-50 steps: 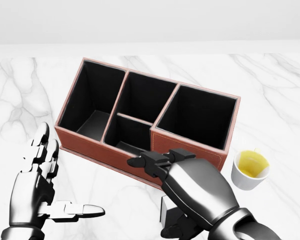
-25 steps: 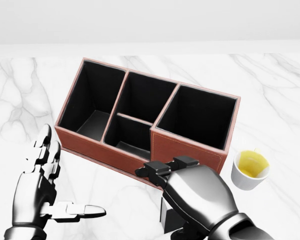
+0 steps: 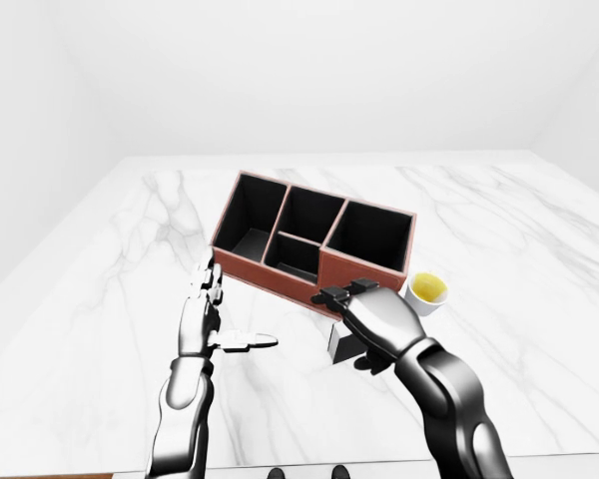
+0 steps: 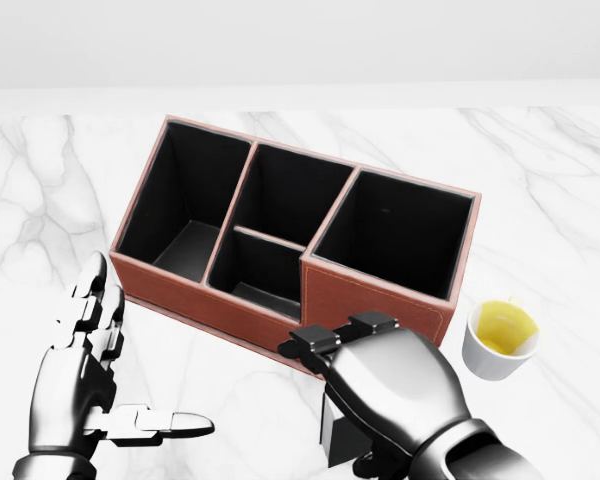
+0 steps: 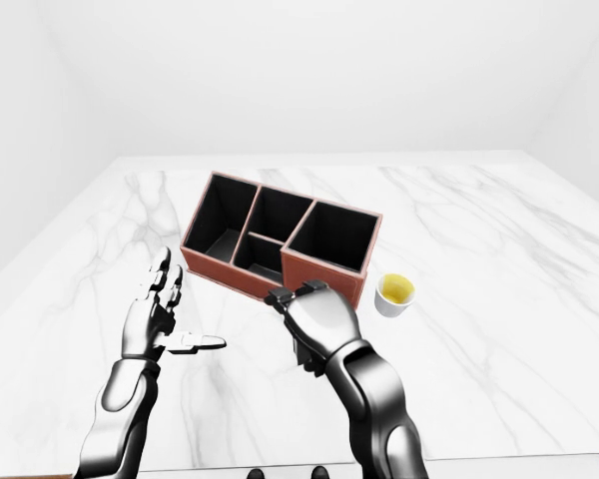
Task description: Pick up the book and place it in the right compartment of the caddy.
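Note:
The brown caddy (image 4: 375,295) with black compartments stands on the marble table; its right compartment (image 4: 400,235) is empty. The dark book (image 4: 329,432) stands on the table just below the caddy's lower wall, mostly hidden under my right hand. My right hand (image 4: 337,405) covers it from above, black fingers (image 4: 315,346) reaching over its top toward the caddy and the thumb curled below. It looks still open around the book. My left hand (image 4: 130,370) is open and empty at the lower left, fingers up, thumb pointing right.
A white cup (image 4: 500,338) of yellow liquid stands on the table (image 4: 560,200) right of the caddy, close to my right hand. The table's far edge meets a white wall at the top of the view.
My right hand has drawn a little right and down, its fingertips pulling back from the caddy's wall. The book has stayed put. My left hand has sunk slightly.

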Robot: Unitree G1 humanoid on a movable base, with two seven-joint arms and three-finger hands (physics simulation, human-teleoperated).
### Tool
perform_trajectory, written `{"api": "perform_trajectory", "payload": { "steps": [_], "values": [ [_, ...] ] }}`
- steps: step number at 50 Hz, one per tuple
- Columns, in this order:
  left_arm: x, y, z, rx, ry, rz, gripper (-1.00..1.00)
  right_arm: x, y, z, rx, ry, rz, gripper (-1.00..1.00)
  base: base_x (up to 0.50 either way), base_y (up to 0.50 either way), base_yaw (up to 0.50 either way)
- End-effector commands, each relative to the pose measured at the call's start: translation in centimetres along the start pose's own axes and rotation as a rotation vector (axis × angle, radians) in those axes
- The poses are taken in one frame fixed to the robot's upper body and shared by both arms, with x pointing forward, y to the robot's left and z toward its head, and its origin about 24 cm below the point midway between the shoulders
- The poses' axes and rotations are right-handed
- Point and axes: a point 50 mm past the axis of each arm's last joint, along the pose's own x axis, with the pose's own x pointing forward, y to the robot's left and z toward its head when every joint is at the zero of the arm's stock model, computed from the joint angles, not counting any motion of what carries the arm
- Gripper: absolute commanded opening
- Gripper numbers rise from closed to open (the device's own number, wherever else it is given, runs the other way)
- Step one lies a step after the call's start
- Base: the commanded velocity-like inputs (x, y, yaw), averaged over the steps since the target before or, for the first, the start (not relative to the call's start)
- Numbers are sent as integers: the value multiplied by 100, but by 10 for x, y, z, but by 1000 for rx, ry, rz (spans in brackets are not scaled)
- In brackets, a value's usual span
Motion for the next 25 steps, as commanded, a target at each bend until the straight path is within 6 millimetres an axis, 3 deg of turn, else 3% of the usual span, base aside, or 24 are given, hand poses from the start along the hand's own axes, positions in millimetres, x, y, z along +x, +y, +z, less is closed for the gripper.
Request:
{"api": "perform_trajectory", "payload": {
  "steps": [1, 25],
  "values": [
    [1, 1, -2, -4, 3, 2, 100, 5, 3, -4, -22, 12, 23, 39, 0, 0, 0],
    [4, 1, -4, -10, 4, -4, 100, 15, 15, -10, -23, 32, 85, 40, 0, 0, 0]
  ]
}}
